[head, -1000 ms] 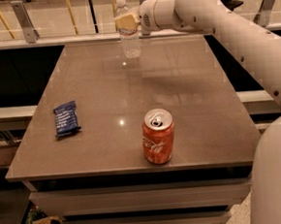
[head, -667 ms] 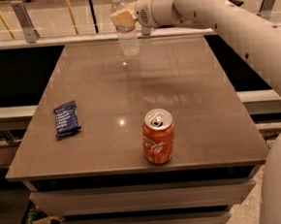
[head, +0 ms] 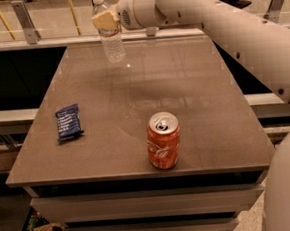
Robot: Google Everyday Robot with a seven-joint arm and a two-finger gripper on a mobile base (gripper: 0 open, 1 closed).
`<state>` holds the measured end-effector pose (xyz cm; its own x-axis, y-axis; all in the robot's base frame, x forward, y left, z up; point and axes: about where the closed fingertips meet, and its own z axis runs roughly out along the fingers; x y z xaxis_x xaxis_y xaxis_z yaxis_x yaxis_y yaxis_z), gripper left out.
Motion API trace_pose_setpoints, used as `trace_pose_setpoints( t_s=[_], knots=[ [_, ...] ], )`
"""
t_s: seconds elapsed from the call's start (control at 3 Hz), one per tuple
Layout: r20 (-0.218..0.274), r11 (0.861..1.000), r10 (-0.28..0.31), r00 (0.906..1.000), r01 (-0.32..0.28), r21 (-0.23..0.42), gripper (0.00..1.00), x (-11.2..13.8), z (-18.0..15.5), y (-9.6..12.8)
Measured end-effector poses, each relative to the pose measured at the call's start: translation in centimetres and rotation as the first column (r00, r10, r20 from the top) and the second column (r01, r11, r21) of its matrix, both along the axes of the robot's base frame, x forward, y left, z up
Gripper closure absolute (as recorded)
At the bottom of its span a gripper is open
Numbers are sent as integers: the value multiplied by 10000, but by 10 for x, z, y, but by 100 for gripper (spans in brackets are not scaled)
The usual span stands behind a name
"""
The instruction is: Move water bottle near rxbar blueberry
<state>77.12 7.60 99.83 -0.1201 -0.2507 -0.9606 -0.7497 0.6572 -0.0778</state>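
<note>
The water bottle [head: 110, 37] is a small clear plastic bottle with a white cap, held a little above the far left part of the brown table [head: 198, 93]. My gripper [head: 106, 20] is shut on the bottle's upper part, reaching in from the right. The rxbar blueberry [head: 68, 122], a flat dark blue bar with white lettering, lies near the table's left edge, well in front of and to the left of the bottle.
A red soda can [head: 163, 140] stands upright near the table's front edge, right of centre. My white arm [head: 238, 25] spans the back right. Railings and a lower floor lie beyond the table's far edge.
My gripper has carried the water bottle to the left and slightly toward the front, over the table's far left part. The bar and the can have not moved.
</note>
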Motion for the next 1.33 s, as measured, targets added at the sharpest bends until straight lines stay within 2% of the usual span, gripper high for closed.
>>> trace_pose_setpoints(
  t_s=[0.33, 0.67, 1.0, 1.33],
  knots=[
    [2, 9986, 526, 9986, -526, -13, 100, -9, -6, 38],
    [0, 9984, 563, 9984, -563, -9, 100, -9, -7, 41],
    [-137, 9958, 886, 9960, -889, -223, 100, -5, -4, 39],
    [-423, 9837, 1683, 9848, -1705, -570, 100, -10, 1, 45]
  ],
)
